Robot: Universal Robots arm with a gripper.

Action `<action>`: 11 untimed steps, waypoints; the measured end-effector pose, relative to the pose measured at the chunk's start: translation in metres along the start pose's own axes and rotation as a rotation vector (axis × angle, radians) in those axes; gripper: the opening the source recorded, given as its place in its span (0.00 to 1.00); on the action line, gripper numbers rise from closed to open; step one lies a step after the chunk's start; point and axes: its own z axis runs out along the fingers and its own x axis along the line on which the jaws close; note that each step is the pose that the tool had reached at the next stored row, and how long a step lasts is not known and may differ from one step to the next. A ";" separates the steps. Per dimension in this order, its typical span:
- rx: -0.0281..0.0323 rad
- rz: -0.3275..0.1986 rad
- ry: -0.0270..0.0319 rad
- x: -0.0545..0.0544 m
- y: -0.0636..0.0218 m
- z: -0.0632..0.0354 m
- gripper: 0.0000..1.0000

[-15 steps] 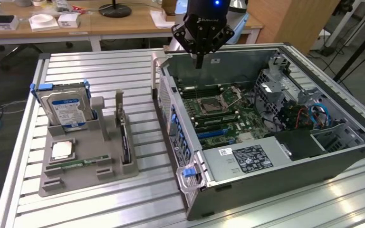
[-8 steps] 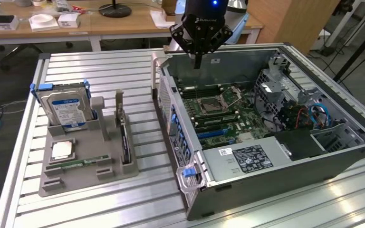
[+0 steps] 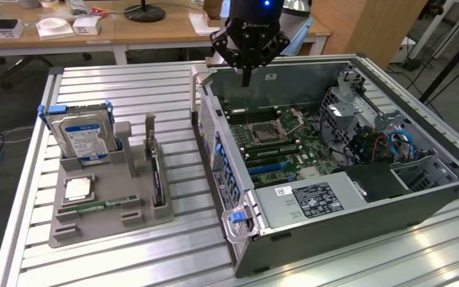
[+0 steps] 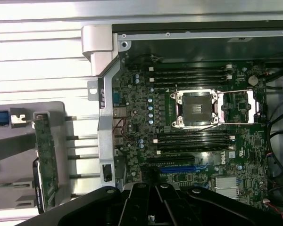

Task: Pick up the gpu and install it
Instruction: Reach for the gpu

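Black gpu (image 3: 158, 182) stands edge-on in its holder (image 3: 94, 230) — your gripper (image 3: 248, 79) is empty, fingers (image 3: 246, 70) shut — open them, approach square.

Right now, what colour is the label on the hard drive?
The label on the hard drive is blue; the exterior view shows it best.

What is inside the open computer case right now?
A motherboard with a CPU socket, memory slots, a blue slot and cables. The power supply covers whatever lies beneath it. The gpu stands outside, in the grey holder.
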 end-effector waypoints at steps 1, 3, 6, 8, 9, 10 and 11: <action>0.0000 0.000 0.0000 0.001 0.0000 0.0000 0.11; 0.0000 0.000 0.0000 0.002 -0.0002 0.0000 0.11; 0.0000 0.000 -0.0001 0.004 -0.0003 -0.0001 0.11; 0.0000 0.000 0.0000 0.005 -0.0004 -0.0001 0.11; 0.0000 0.000 0.0000 0.006 -0.0005 -0.0001 0.11; -0.0001 0.000 -0.0001 0.007 -0.0005 -0.0001 0.11; 0.0000 0.000 0.0000 0.008 -0.0006 -0.0002 0.11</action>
